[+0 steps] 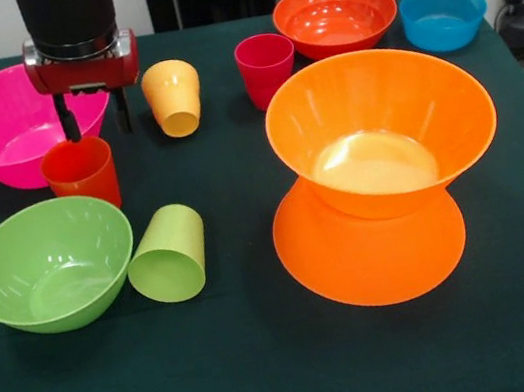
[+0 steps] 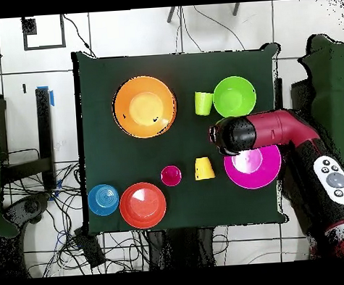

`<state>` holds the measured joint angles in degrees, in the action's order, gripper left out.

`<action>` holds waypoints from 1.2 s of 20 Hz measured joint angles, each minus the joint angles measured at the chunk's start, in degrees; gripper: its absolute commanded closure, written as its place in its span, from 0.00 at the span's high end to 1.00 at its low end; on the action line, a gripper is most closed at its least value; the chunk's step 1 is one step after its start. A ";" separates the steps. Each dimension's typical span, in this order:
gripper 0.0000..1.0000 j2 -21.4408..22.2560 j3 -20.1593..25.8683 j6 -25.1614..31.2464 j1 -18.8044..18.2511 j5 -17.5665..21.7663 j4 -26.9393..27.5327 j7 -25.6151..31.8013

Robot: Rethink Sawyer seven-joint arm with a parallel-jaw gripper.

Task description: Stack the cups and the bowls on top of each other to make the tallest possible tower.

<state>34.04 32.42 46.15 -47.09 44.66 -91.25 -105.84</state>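
Nearest the front camera, the lime green cup [image 1: 168, 255] lies on its side, its long axis running toward that camera with the open mouth facing it, just beside the round lime green bowl [image 1: 51, 264], which sits upright. To the right on the green table [image 1: 274, 377], two large flared orange bowls [image 1: 379, 170] are stacked base to base in an hourglass, the lower one mouth-down and the upper one mouth-up, glossy inside. Farther back, the red-orange cup [image 1: 81, 172] stands upright in front of the large pink bowl [image 1: 2, 130], with the gripper [image 1: 93, 114] directly above it, its two dark fingers [image 1: 67, 119] spread wide and holding nothing. The yellow-orange cup [image 1: 173, 96] lies on its side, base toward the camera; the magenta-red cup [image 1: 266, 66] is upright. Farthest are the round red-orange bowl [image 1: 335, 16] and small blue bowl [image 1: 444, 17]. In the overhead view the arm [image 2: 265, 132] hides the red-orange cup, which the front view shows.
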 measured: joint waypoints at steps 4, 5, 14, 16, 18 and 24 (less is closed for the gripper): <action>1.00 -0.71 0.00 0.00 0.00 0.06 0.01 0.00; 1.00 -0.94 0.00 0.00 0.00 0.07 0.02 0.00; 1.00 -3.92 0.01 -0.01 -0.01 0.23 0.14 0.00; 1.00 -4.76 0.01 -0.01 -0.04 0.23 0.25 0.00; 1.00 -5.33 0.00 0.00 -0.06 0.23 0.39 0.00; 1.00 -6.47 0.01 -0.01 -0.10 0.24 0.79 0.00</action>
<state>27.57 32.43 46.13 -47.19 44.90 -90.47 -105.84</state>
